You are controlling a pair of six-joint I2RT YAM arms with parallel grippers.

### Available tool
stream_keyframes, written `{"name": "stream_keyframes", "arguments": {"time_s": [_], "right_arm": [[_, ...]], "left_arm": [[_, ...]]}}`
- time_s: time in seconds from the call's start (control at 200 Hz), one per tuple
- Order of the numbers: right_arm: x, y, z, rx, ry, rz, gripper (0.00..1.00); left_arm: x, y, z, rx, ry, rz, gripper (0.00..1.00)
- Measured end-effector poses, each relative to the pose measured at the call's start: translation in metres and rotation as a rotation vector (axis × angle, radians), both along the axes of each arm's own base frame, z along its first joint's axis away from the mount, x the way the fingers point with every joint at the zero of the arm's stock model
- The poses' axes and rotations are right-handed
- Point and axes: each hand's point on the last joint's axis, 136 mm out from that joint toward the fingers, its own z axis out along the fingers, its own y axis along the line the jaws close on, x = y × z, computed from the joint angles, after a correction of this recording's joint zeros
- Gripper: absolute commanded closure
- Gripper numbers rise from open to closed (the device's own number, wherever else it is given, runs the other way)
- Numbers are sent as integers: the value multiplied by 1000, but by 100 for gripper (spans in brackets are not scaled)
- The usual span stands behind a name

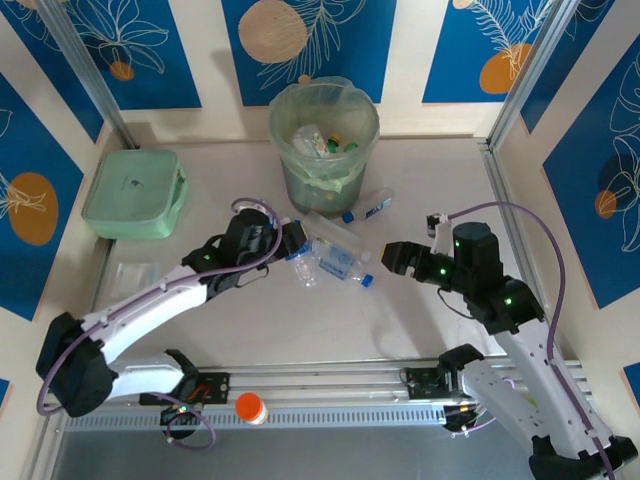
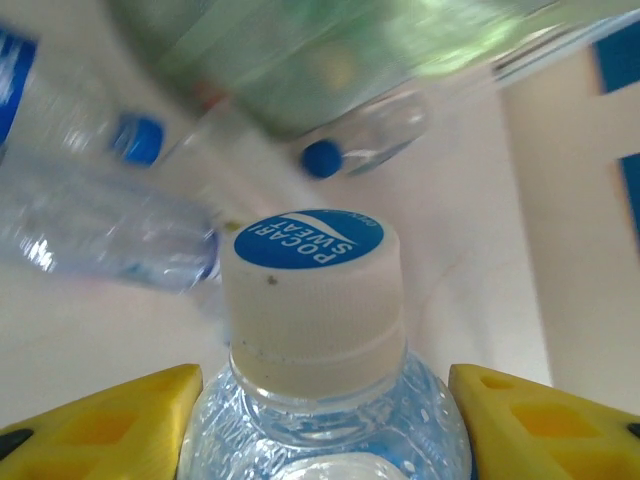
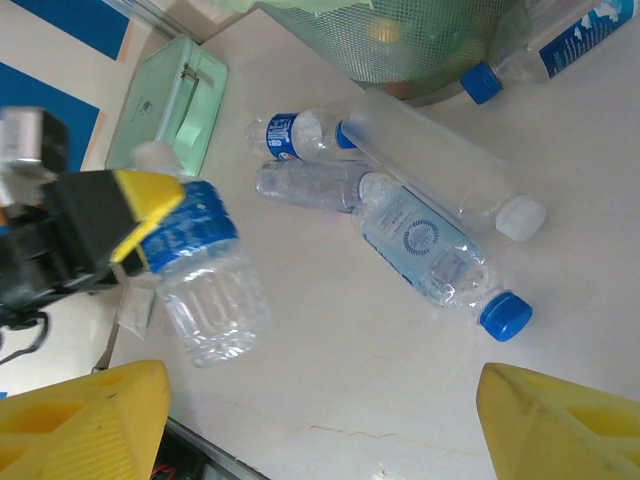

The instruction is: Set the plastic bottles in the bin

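1. My left gripper (image 1: 288, 240) clamps a clear bottle (image 2: 312, 300) just below its white, blue-topped cap, near the bin (image 1: 300, 185).
2. My right gripper (image 3: 320, 415) stands spread wide, holding nothing; it faces the left one.
3. Four loose bottles (image 3: 425, 245) lie clustered on the table (image 1: 300, 330) between both grippers; another blue-capped bottle (image 1: 368, 207) lies just beside the bin; more sit inside it.

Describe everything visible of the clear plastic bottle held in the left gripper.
Clear plastic bottle with a dimpled body, a blue label band and a white screw cap bearing a blue Pocari Sweat disc. No liquid visible. The left gripper's yellow fingers clamp it near the neck, one either side; its lower body sticks out free. Table contact cannot be told.
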Motion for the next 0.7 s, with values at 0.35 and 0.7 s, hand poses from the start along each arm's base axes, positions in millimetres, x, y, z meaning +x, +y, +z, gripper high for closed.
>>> {"name": "stream_keyframes", "arguments": {"time_s": [0.35,0.7], "right_arm": [[7,-4,4,-19,-10,-28,19],[18,-4,13,-29,-23,-45,19]], "left_arm": [[44,-19,165,78,-466,-123,50],[179,-34,207,50,-504,-60,51]]}}
